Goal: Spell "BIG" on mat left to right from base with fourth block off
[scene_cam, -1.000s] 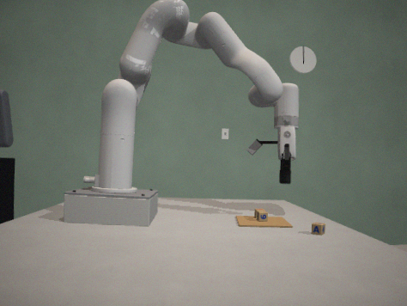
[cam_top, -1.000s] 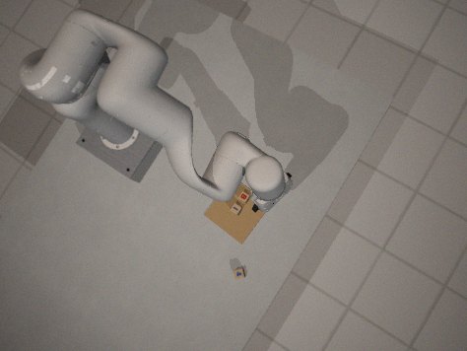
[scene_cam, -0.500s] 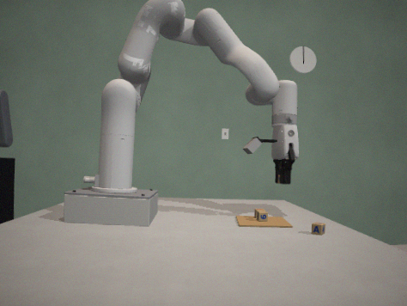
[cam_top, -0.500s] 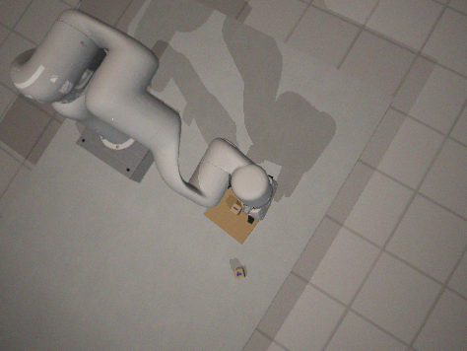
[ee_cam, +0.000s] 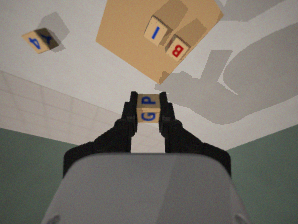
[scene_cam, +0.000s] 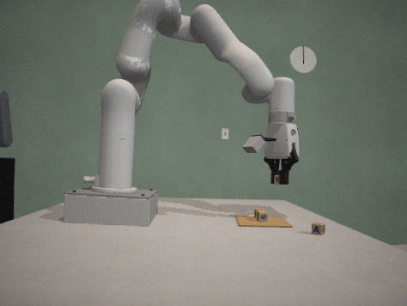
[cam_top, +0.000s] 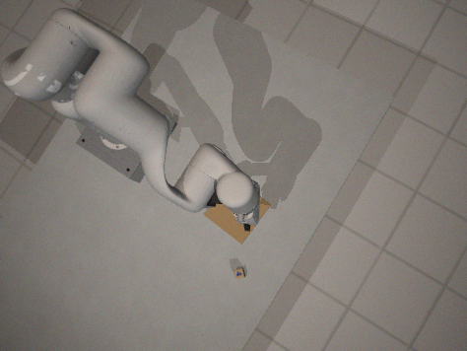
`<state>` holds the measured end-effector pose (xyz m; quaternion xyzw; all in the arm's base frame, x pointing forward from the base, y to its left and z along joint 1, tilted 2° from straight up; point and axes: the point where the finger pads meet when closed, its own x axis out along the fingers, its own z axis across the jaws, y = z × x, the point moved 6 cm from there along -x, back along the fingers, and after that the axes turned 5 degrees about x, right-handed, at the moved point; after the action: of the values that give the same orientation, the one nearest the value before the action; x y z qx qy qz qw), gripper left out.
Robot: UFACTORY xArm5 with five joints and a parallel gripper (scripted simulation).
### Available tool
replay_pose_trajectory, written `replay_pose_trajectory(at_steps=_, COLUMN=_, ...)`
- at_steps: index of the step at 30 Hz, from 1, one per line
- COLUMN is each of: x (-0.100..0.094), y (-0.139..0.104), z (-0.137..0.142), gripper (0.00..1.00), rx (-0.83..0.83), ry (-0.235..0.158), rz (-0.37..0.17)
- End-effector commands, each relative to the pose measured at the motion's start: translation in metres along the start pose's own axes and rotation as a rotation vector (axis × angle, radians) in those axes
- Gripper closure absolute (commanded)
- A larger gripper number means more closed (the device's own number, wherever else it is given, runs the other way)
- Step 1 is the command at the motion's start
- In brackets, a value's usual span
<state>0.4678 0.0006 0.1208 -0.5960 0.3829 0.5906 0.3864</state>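
My gripper (ee_cam: pixel 148 100) (scene_cam: pixel 277 179) (cam_top: pixel 246 227) is shut on a wooden letter block (ee_cam: pixel 148 108) (scene_cam: pixel 277 179) whose visible faces show a blue G and a blue P. It hangs well above the near edge of the tan mat (ee_cam: pixel 125 35) (scene_cam: pixel 276 223) (cam_top: pixel 222 222). On the mat, the block with a blue I (ee_cam: pixel 159 30) and the block with a red B (ee_cam: pixel 177 48) lie side by side, touching or nearly so; they show as a pair (scene_cam: pixel 261 215) in the exterior view. The block with a blue A (ee_cam: pixel 42 40) (scene_cam: pixel 318 229) (cam_top: pixel 239 272) lies on the table off the mat.
The robot base (scene_cam: pixel 111 206) (cam_top: pixel 110 153) stands on the table left of the mat. The arm hides most of the mat in the top view. The table edge (scene_cam: pixel 343 223) runs to the right of the A block.
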Motion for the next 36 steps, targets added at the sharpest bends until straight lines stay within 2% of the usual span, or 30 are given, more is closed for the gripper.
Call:
replay_pose_trajectory(at_steps=1, x=-0.001, y=0.008, z=-0.006, gripper=0.79, rx=-0.132, ry=0.003, rz=-0.006)
replay_pose_trajectory(at_steps=15, x=-0.001, y=0.034, z=-0.019, gripper=0.79, rx=-0.477, ry=0.004, rz=-0.004)
replay_pose_trajectory(at_steps=17, x=-0.001, y=0.034, z=-0.019, gripper=0.79, rx=-0.477, ry=0.004, rz=-0.004)
replay_pose_trajectory(at_steps=19, x=0.0, y=0.041, z=-0.022, gripper=0.79, rx=-0.572, ry=0.004, rz=-0.003)
replay_pose_trajectory(at_steps=32, x=0.001, y=0.066, z=-0.031, gripper=0.79, rx=-0.891, ry=0.005, rz=-0.002)
replay_pose_trajectory(at_steps=36, x=0.001, y=0.069, z=-0.032, gripper=0.79, rx=-0.934, ry=0.005, rz=-0.001)
